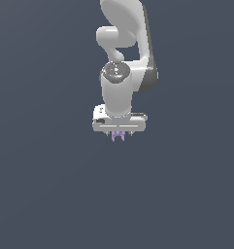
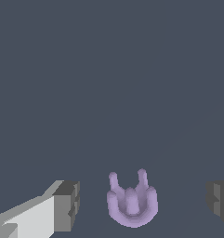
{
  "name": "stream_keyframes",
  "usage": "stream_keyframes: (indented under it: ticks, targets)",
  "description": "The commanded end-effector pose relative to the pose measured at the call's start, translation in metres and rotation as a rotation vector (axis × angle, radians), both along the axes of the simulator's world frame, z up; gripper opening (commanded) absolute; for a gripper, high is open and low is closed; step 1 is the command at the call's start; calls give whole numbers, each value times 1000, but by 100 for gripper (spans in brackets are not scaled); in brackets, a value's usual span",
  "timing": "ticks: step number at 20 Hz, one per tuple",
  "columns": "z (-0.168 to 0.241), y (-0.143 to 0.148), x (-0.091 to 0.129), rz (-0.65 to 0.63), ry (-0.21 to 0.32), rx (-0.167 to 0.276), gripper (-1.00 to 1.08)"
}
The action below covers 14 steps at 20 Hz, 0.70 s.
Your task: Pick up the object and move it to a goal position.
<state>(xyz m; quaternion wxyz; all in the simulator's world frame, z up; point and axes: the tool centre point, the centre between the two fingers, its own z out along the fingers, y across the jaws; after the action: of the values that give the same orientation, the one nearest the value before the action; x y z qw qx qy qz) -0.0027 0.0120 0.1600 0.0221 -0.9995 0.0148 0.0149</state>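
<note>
**Grasp not made yet**

Exterior view: gripper [image 1: 119,134] sits low, the lavender object [image 1: 118,136] peeking out right under it. Wrist view: jaws spread wide, object [image 2: 131,202] between the fingers [image 2: 67,205], touching neither. Closing, lifting and moving to goal all remain.

Pale lavender object [image 2: 132,204] at lower centre of the wrist view, white gripper [image 2: 141,204] fingers with dark grey pads [image 2: 67,204], glossy white arm [image 1: 121,58] with a black band in the exterior view, plain slate-grey ground [image 1: 41,185] without pattern
</note>
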Motion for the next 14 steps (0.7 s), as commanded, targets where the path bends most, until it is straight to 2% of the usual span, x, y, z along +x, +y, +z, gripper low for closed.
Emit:
stream_keyframes:
  ticks: [1,14]
  targets:
    - [0,0,0,0,0,0,100]
    - [2,-16,1,21,8,-19,100]
